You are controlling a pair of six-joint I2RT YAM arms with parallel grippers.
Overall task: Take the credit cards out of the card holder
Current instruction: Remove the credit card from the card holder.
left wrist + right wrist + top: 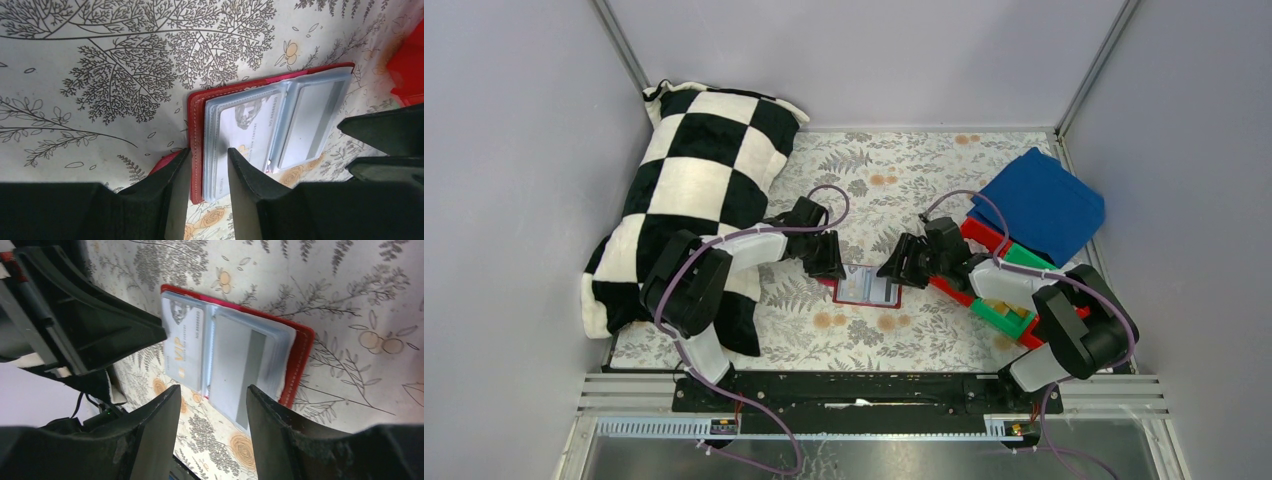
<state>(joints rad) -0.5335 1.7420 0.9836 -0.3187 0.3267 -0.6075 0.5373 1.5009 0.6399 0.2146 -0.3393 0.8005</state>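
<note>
The card holder lies open between both grippers, its cards tucked in cloudy sleeves with the print mostly blurred. The left gripper stands spread astride the holder's left edge. The right gripper, also spread, covers part of its right half.

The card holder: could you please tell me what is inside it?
Clear sleeves hold a pale VIP card and a grey card with a dark stripe; any cards beneath are hidden.

The card holder is finished in matt dark-red leather-like material with pale stitching and lined with glossy clear plastic sleeves. The credit cards are smooth. The worktop is covered with a matt printed sheet. The left pincer and right pincer are made of matt, grainy black plastic.
</note>
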